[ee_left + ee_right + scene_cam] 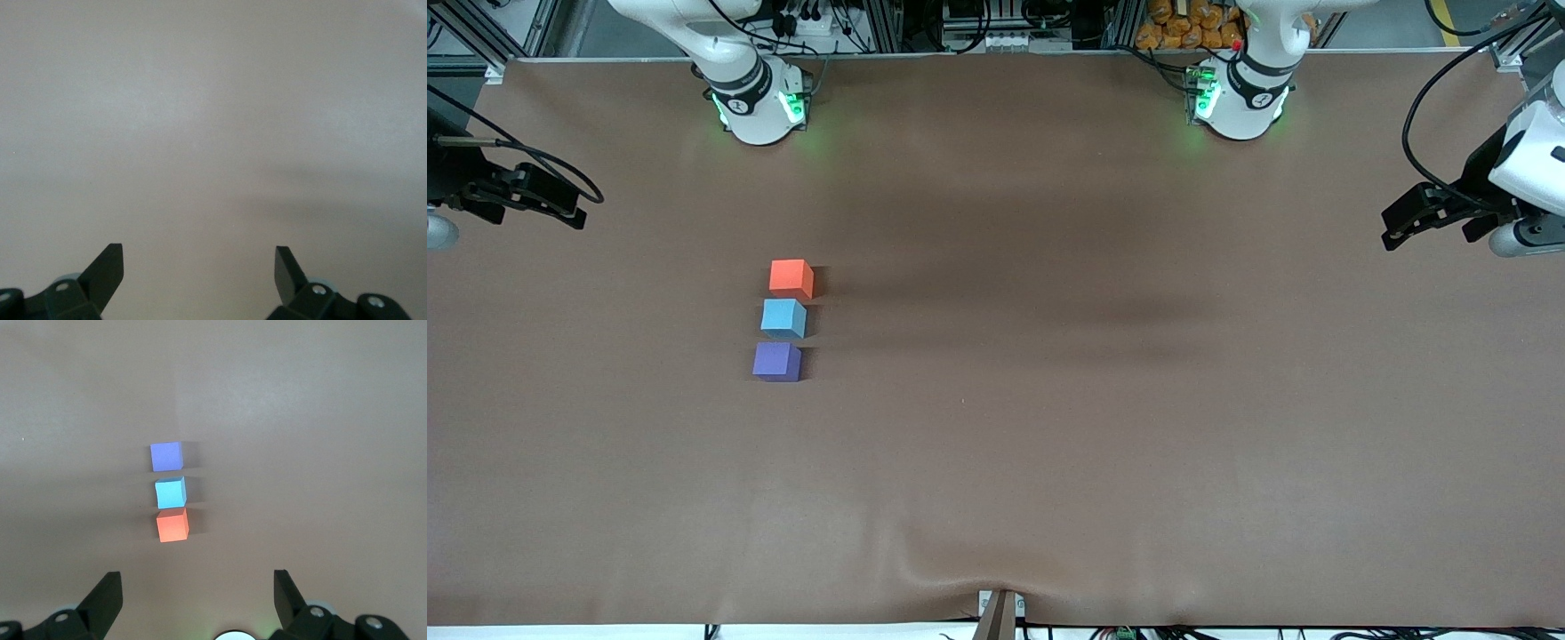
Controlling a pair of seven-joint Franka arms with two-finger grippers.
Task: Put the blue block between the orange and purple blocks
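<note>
Both arms run out of the front view at its top edge, so only their bases, lowest links and gripper ends show. The right gripper (560,212) is cut by that view's side edge, its wrist out of frame. The left gripper (1409,227) sits at the opposite edge, its wrist housing clipped. Whether the blue block (783,318) touches the orange block (791,277) cannot be told.

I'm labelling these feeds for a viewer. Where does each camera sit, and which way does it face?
Front view: high across the table, facing both bases; right gripper and left gripper wait open at the table's ends.
Left wrist view: on the left arm, facing bare table; own fingers show.
Right wrist view: on the right arm, own fingers show.
Front and right wrist share orange block, blue block, purple block.
</note>
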